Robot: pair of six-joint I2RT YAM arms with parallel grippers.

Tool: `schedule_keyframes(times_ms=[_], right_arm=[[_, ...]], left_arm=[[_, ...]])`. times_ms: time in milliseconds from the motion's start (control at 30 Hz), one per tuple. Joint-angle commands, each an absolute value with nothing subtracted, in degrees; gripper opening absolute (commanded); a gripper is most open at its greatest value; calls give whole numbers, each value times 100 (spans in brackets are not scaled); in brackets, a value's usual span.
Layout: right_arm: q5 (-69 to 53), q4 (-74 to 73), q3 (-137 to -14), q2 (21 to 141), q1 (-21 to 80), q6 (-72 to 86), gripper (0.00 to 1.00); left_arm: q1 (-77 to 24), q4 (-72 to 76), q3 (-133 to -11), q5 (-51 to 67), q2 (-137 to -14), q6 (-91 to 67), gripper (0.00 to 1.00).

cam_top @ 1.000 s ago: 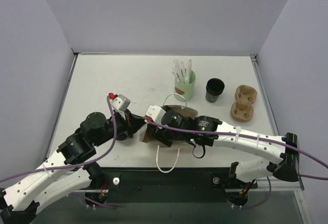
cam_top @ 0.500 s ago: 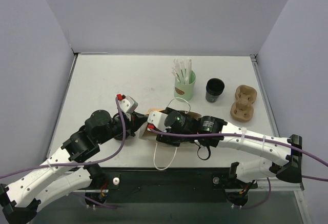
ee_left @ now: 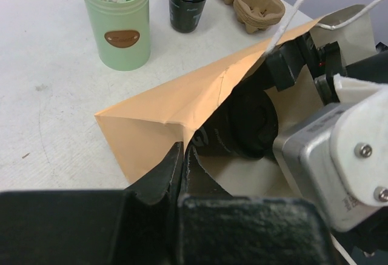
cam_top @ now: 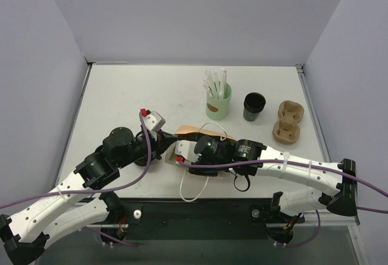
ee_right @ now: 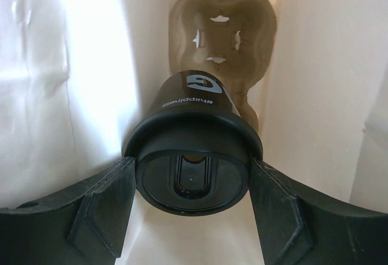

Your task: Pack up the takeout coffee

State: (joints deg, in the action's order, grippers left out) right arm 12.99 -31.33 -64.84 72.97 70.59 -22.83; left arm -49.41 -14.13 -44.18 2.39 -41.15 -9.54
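Your left claw (ee_left: 182,153) is pinched tight on the edge of the paper bag (ee_left: 163,110). The bag stands upright on the surface (cam_top: 121,95). Your right claw (ee_right: 193,183) is inside the bag, and its two fingers are clamped on the lid end of the takeout coffee (ee_right: 193,137). The cup lies on its side in the bag. Deeper in the bag is a brown cup tray (ee_right: 221,40). Past the bag stand a green cup of straws (cam_top: 218,102), a stack of black cups (cam_top: 254,106) and more brown cup trays (cam_top: 287,121).
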Motion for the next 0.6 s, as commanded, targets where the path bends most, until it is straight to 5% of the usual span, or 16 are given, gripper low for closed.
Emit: schedule_keyframes(times_ms=[0, 567], right_arm=[[1353, -3480, -6583, 7383, 7093, -2601, 41], [1310, -3770, -6767, 7435, 7172, -2435, 40]], left_arm=[[-4966, -1379, -4957, 255, -4280, -1186, 0], [-4966, -2091, -5264, -95, -4350, -1810, 0]])
